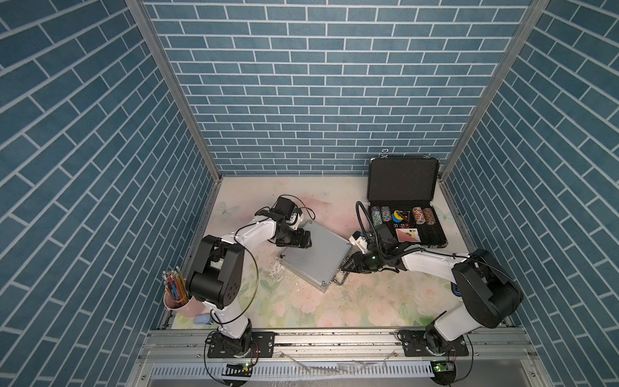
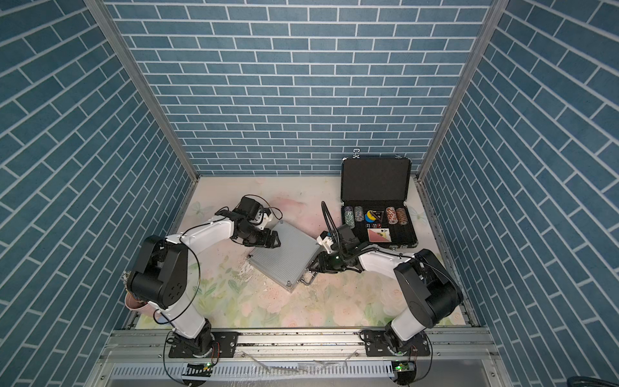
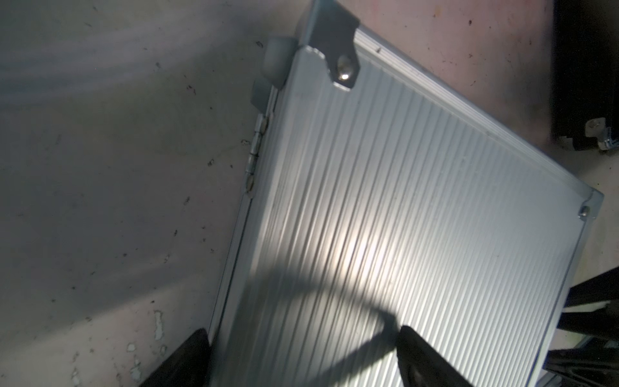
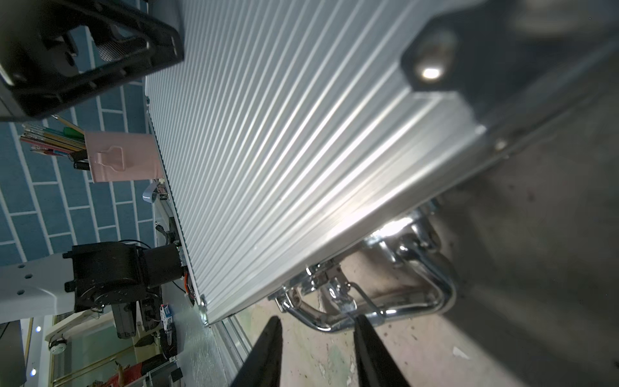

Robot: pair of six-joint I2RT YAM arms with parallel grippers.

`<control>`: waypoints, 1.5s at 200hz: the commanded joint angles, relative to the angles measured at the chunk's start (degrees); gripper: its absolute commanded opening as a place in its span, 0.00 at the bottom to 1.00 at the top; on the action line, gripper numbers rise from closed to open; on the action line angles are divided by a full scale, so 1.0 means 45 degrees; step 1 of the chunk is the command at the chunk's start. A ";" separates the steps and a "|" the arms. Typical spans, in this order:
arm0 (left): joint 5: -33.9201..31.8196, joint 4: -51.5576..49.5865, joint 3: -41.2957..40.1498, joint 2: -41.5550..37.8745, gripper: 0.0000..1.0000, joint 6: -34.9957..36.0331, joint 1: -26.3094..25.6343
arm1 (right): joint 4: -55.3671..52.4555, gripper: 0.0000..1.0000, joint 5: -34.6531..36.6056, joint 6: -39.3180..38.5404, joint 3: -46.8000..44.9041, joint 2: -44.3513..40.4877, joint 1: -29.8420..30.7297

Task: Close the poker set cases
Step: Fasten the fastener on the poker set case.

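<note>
The silver case [image 1: 315,256] [image 2: 284,258] lies in the middle of the mat with its ribbed lid down. My left gripper [image 1: 303,239] [image 3: 301,330] hovers open over the case's far left corner, one finger past the hinge edge. My right gripper [image 1: 345,266] [image 4: 318,318] is open at the case's handle side. One of its fingertips [image 4: 360,321] is at the chrome latch [image 4: 338,296], in front of the handle [image 4: 435,301]. The black case [image 1: 402,181] [image 2: 375,181] stands at the back right, its lid upright, with chips and cards showing in the base.
A pink cup of pencils [image 1: 177,301] stands at the front left beside the left arm's base, with a small blue thing [image 1: 202,319] next to it. Blue brick walls enclose the mat on three sides. The black case's corner [image 3: 582,67] is close to the silver case.
</note>
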 commanded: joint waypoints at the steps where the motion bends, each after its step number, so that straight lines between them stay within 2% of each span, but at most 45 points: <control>1: -0.0597 -0.1007 -0.0742 0.0592 0.87 0.0078 -0.0163 | 0.0522 0.37 -0.0272 -0.0765 -0.0051 0.0409 0.0000; 86: -0.0621 -0.1131 -0.0708 0.0601 0.87 -0.0006 -0.0164 | 0.0663 0.40 0.0195 -0.1001 -0.0190 0.0983 -0.0014; 189: -0.0613 -0.1107 -0.0712 0.0683 0.87 -0.0038 -0.0169 | 0.1522 0.40 -0.1575 -0.0206 -0.0786 0.0646 0.0038; 300: -0.0519 -0.1060 -0.0723 0.0665 0.87 -0.0038 -0.0213 | 0.1811 0.40 -0.1626 0.0659 -0.0789 -0.0095 0.0037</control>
